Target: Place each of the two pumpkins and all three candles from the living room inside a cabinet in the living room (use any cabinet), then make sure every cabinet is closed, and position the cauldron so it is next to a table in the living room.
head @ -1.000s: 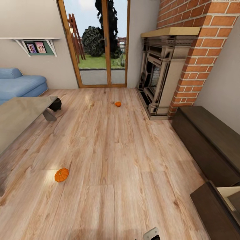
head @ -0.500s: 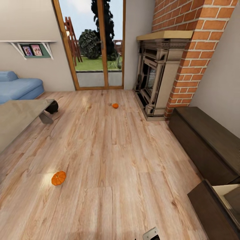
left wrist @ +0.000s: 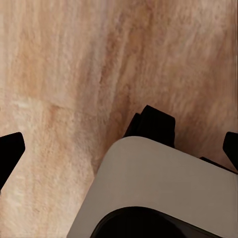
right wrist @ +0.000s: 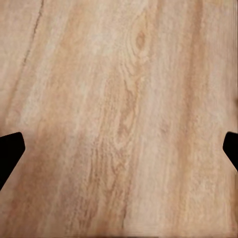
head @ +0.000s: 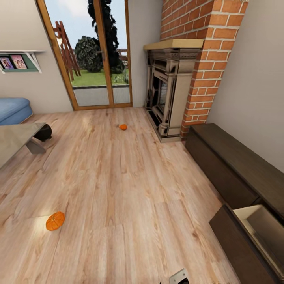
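Looking down from the head camera, I see a wide stretch of pale wood floor (head: 130, 189) with two pumpkins on it. The near pumpkin (head: 55, 221) sits by my left side in a bright patch of light; the far pumpkin (head: 123, 127) lies well ahead, near the foot of the grey fireplace (head: 169, 94) and its red brick chimney (head: 205, 59). They are well apart from each other.

Along my right runs the long dark-brown cabinet (head: 236, 161). Its nearest drawer (head: 256, 225) stands pulled out, the pale interior showing — I can't make out anything inside it. The drawer fronts farther along look flush.

At the left edge I catch the corner of a glass-topped table (head: 15, 138), and just beside its leg sits the black cauldron (head: 42, 133). Behind it is a blue sofa (head: 14, 110), and glass doors (head: 90, 59) open onto a garden.

Through the left wrist camera, the left gripper (left wrist: 121, 148) hangs over bare floor, its dark fingertips (left wrist: 10, 148) set wide apart and holding nothing; a grey part of the robot shows under it. The right gripper (right wrist: 119, 148) is the same — fingertips (right wrist: 10, 148) spread, only wood grain between them.
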You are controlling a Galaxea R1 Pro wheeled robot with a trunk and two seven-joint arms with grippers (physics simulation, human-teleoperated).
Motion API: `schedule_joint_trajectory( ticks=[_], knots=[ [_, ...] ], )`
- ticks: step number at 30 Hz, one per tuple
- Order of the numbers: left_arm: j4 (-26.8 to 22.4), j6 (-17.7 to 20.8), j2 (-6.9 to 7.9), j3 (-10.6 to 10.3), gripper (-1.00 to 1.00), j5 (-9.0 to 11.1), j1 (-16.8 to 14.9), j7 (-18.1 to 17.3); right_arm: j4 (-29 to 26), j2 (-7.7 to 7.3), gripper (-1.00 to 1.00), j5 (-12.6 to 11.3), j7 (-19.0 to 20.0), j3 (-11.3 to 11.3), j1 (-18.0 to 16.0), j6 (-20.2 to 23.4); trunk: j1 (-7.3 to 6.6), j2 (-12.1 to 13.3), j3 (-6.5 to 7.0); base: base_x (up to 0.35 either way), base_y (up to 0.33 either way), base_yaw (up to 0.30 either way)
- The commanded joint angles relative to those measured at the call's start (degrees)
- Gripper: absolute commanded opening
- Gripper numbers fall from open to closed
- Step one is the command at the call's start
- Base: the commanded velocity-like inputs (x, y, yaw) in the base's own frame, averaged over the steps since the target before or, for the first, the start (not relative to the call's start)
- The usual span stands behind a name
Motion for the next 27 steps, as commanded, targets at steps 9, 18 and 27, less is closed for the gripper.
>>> schedule_joint_trajectory(
  ticks=[9,18,27],
  knots=[
    [0.03,0.17,0.0,0.0,1.0,0.01,0.0,-0.07,-0.16,0.06,1.0,0.0,0.0,-0.01,0.0,0.0,0.0,0.0,0.15,0.174,0.0,-0.098],
    [0.02,0.18,-0.04,0.0,1.0,0.01,0.0,-0.09,-0.1,-0.14,1.0,0.01,0.0,-0.01,0.0,0.06,0.0,0.0,0.15,0.321,0.0,-0.003],
    [0.04,0.18,-0.38,0.0,1.0,0.01,0.0,-0.08,-0.15,-0.16,1.0,0.0,0.0,-0.01,0.0,-0.12,0.0,0.0,0.4,0.328,0.0,0.0]
  ],
)
